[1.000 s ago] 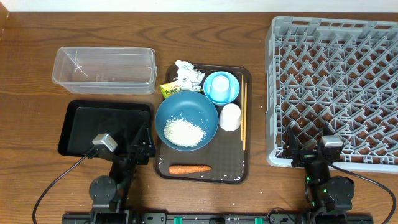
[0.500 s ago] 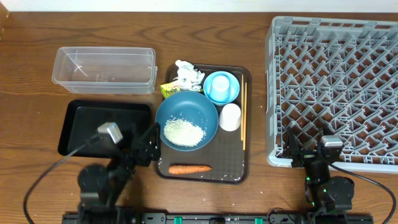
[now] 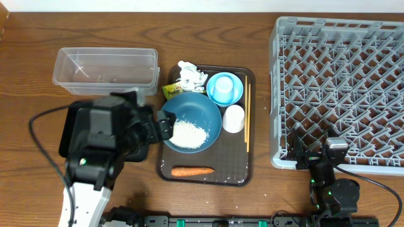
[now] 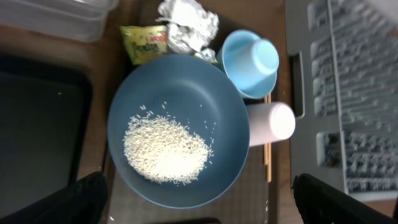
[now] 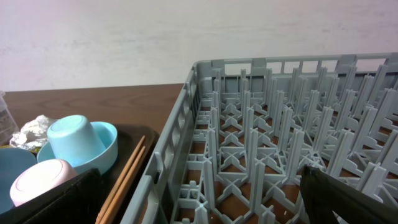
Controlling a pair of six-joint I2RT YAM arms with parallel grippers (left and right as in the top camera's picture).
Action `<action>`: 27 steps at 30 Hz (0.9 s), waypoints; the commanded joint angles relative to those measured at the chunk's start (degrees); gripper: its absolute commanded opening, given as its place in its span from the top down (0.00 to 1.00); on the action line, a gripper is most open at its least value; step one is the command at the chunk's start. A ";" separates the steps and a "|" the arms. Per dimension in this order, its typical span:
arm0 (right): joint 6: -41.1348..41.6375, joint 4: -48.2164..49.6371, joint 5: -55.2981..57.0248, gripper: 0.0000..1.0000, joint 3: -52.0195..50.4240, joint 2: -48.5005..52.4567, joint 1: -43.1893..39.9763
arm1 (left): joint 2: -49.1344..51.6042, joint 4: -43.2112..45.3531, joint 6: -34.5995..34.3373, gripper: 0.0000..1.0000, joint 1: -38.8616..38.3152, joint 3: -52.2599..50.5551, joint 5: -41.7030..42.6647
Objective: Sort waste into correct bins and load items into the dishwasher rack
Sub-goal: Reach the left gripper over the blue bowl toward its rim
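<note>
**Both grippers wide open and empty, the left one over the rice bowl**

The left gripper point(image 4: 204, 200) has its jaws spread as wide as they go. In the left wrist view only the two dark fingertips show, at the bottom corners. They hold nothing and touch nothing. Directly below them sits the blue bowl point(image 4: 214, 87) with a heap of rice point(image 4: 165, 152) in its middle. In the overhead view the arm reaches in from the left and covers much of the black tray point(image 4: 37, 124), with the fingers over the bowl's left rim.

Close around the bowl are the other things on the brown serving tray point(image 3: 233, 165). The yellow-green wrapper point(image 4: 144, 42) and the crumpled tissue point(image 4: 186, 22) lie just past the bowl's far rim. The light-blue cup point(image 4: 252, 59) is at its far right, and the white cup point(image 4: 270, 122) stands just beside its right edge. The chopsticks point(image 3: 247, 113) lie along the tray's right side, past both cups. The carrot point(image 3: 192, 171) lies on the tray on the near side of the bowl, apart from it. The clear tub point(image 3: 106, 52) stands on the table point(image 3: 31, 75) beyond the black tray, to the left of the serving tray.

The right gripper point(image 5: 200, 200) is also fully open and grips nothing. It sits low at the near left corner of the rack point(image 3: 341, 75) and faces along the rows of pegs. No dishes show in the rack. The rack's grey wall stands between this gripper and the cups.
</note>
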 commanded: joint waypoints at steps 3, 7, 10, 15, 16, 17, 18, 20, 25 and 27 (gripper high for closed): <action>-0.76 -0.15 0.63 0.01 -0.13 -0.07 -1.03 | 2.91 0.98 1.70 0.03 -7.76 2.29 -8.50; -0.76 -0.17 0.63 0.01 -0.13 -0.04 -1.03 | 3.41 2.38 0.57 0.03 -10.34 2.29 -6.19; -0.76 -0.17 0.63 0.01 -0.13 -0.02 -1.03 | 3.45 3.67 0.63 0.03 -11.47 2.29 -4.81; -0.76 -0.17 0.63 0.01 -0.13 -0.02 -1.03 | 4.22 4.24 -0.17 0.03 -15.56 2.29 -7.65; -0.76 -0.20 0.63 0.01 -0.13 -0.02 -1.03 | 4.55 4.68 -0.94 0.03 -16.87 2.29 -9.70; -0.76 -0.17 0.63 0.01 -0.13 -0.02 -1.03 | 4.92 5.01 -1.38 0.03 -18.01 2.32 -11.58; -0.74 -0.17 0.63 0.01 -0.13 -0.02 -1.03 | 5.44 5.31 -1.36 0.03 -19.15 2.32 -13.25; -0.76 -0.17 0.63 0.01 -0.13 -0.02 -1.03 | 7.23 5.25 -1.33 0.03 -21.57 2.47 -16.35; -0.76 -0.17 0.63 0.01 -0.13 -0.02 -1.03 | 13.27 5.46 -0.90 0.03 -26.32 2.84 -19.19; -0.76 -0.17 0.63 0.01 -0.13 -0.02 -1.03 | 16.09 5.16 0.48 0.03 -28.02 3.69 -19.23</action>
